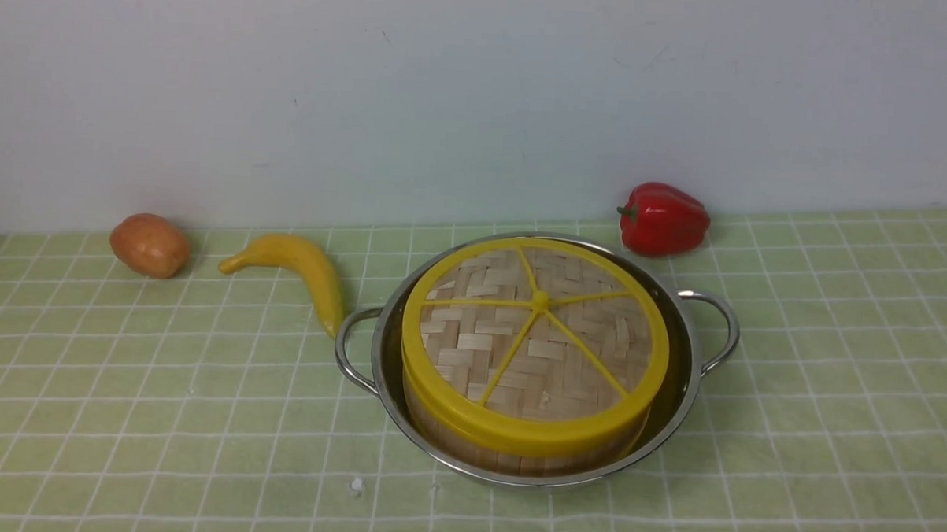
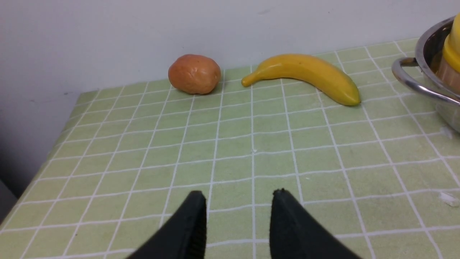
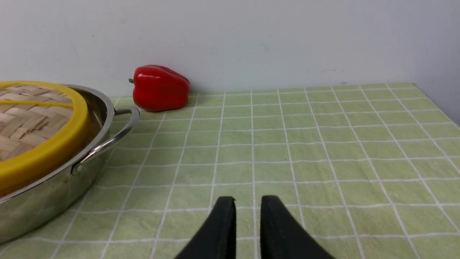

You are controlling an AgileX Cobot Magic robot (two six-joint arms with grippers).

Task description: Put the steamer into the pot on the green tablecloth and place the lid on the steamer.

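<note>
Green tablecloth [image 1: 122, 411]: lidded steamer [image 1: 514, 452] (potted)

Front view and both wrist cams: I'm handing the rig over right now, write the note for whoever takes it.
Left gripper: open, empty, over bare green tablecloth, away from the pot.
Right gripper: jaws slightly apart, empty, over cloth beside the pot.
Pot sits on the tablecloth; steamer is inside it; lid lies on top of the steamer, looking level.
Potato, banana and red pepper lie apart from the pot, by the wall.
Done: both placements.
Left: apparently nothing; confirm the lid is seated.
</note>
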